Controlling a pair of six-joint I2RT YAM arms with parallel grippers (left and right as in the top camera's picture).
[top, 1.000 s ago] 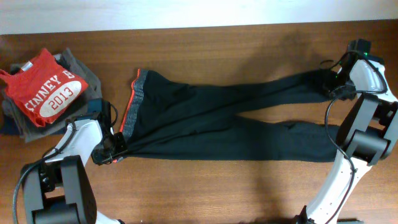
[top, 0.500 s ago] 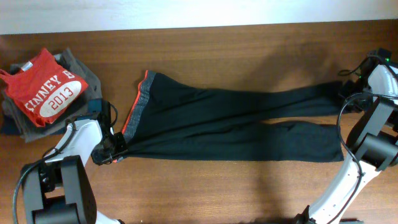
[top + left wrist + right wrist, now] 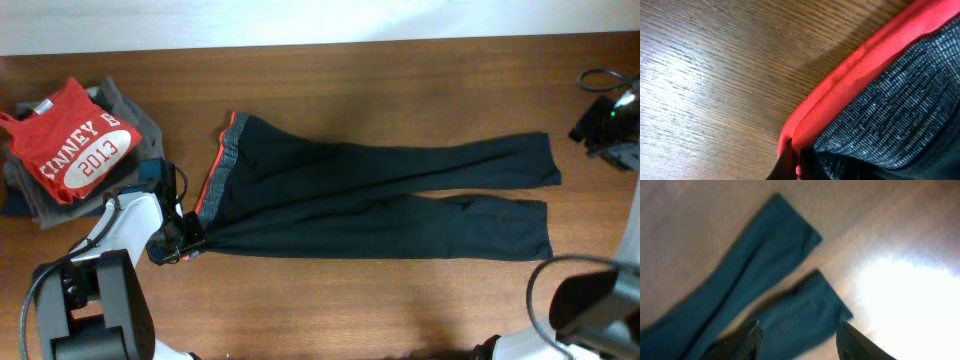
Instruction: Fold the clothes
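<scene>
The right end effector [image 3: 800,342] has dropped the trousers' [image 3: 380,200] cuff [image 3: 543,160] and stands open, empty. The left end effector [image 3: 183,240] stays clamped on the waistband [image 3: 222,165]; the legs now lie straight, ready for folding.

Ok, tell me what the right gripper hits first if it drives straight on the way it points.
Probably the trousers: the right gripper, open and empty, frames one leg's cuff, so it should meet that fabric before the table. The view is blurred, so depth is uncertain.
</scene>
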